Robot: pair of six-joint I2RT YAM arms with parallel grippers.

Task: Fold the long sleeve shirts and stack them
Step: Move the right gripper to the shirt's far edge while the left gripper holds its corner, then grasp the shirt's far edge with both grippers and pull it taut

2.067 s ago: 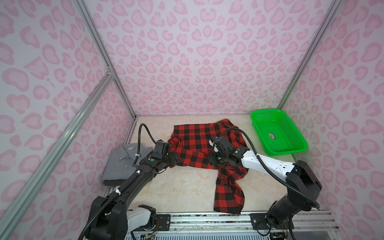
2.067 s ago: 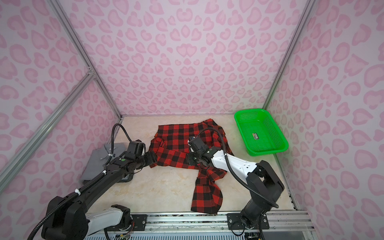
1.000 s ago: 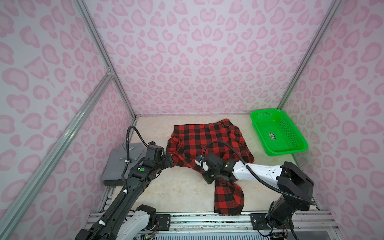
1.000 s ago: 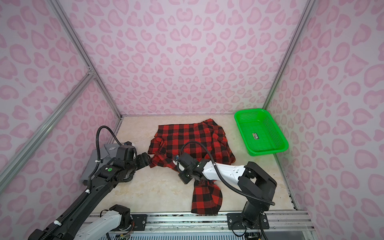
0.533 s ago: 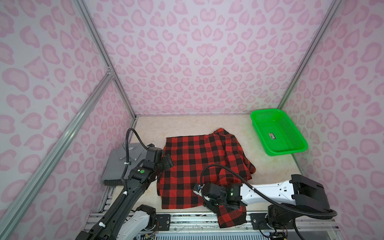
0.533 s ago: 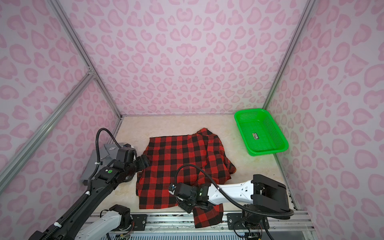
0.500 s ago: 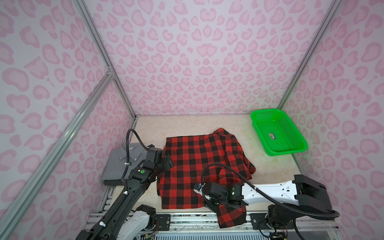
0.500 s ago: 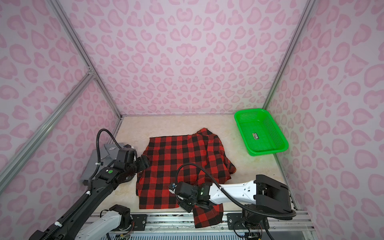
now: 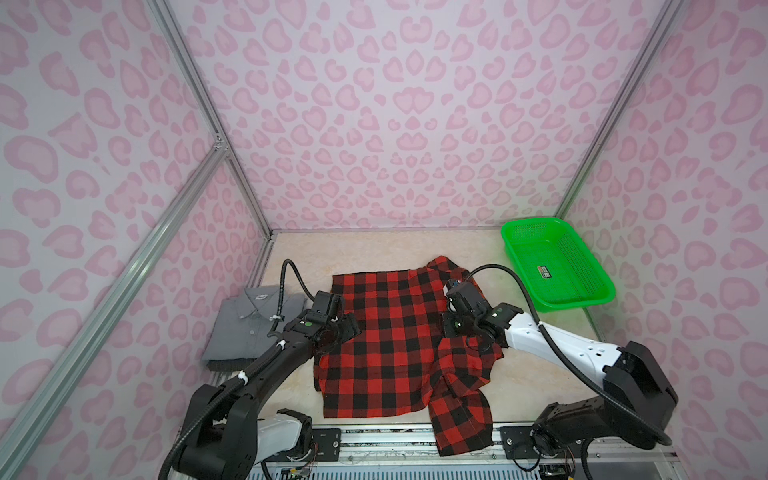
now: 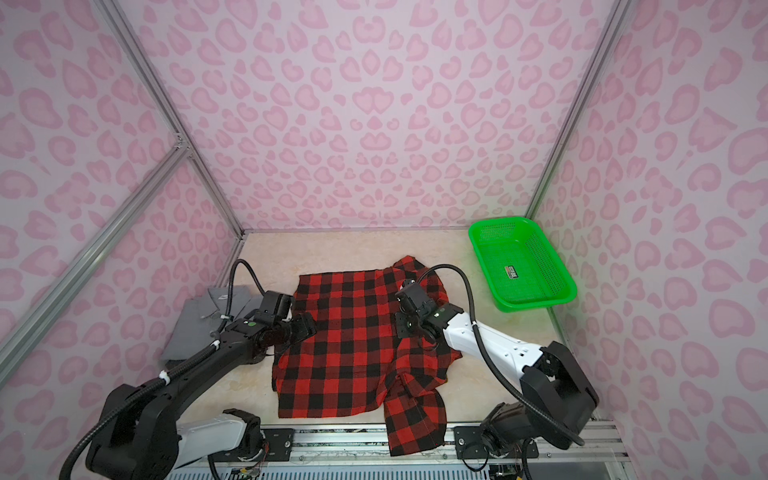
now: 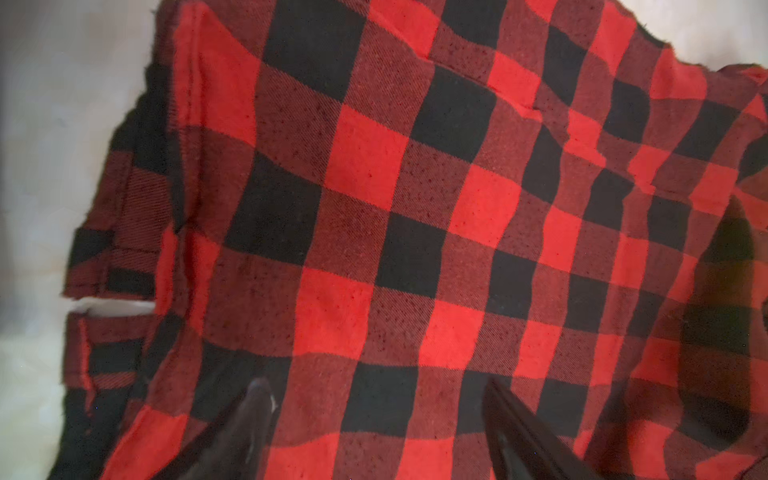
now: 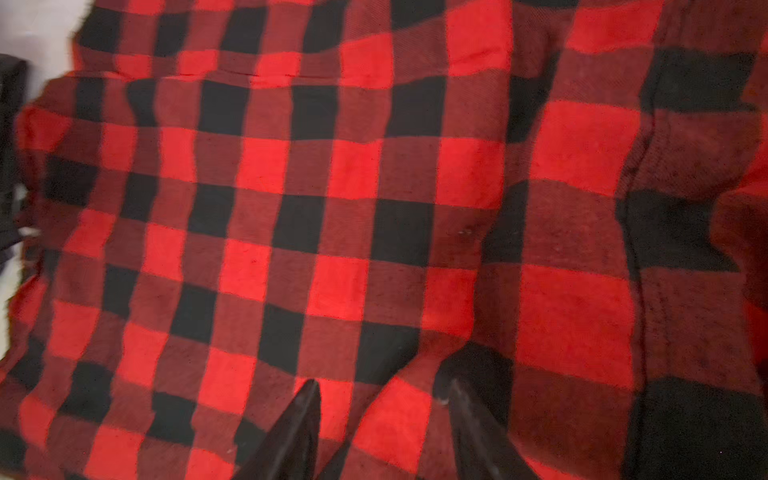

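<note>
The red-and-black check shirt (image 9: 386,345) (image 10: 345,353) lies spread flat mid-table, one sleeve (image 9: 461,419) trailing over the front rail. The grey shirt (image 9: 245,328) (image 10: 195,328) sits folded at the left wall, collar up. My left gripper (image 9: 349,328) (image 10: 305,326) is moving above the check shirt's left edge. In the left wrist view it (image 11: 378,411) is open over the cloth. My right gripper (image 9: 451,328) (image 10: 403,328) is over the shirt's right side. The right wrist view shows it (image 12: 384,399) open with creased check cloth under the fingers (image 12: 307,415).
A green perforated basket (image 9: 557,266) (image 10: 519,266) stands at the back right corner, holding only a small label. Pink patterned walls close three sides. A metal rail (image 9: 374,440) runs along the front edge.
The check shirt has been drawn toward the front and laid out flat. My right gripper has opened, let the cloth go and moved back from the front edge to the shirt's right side.
</note>
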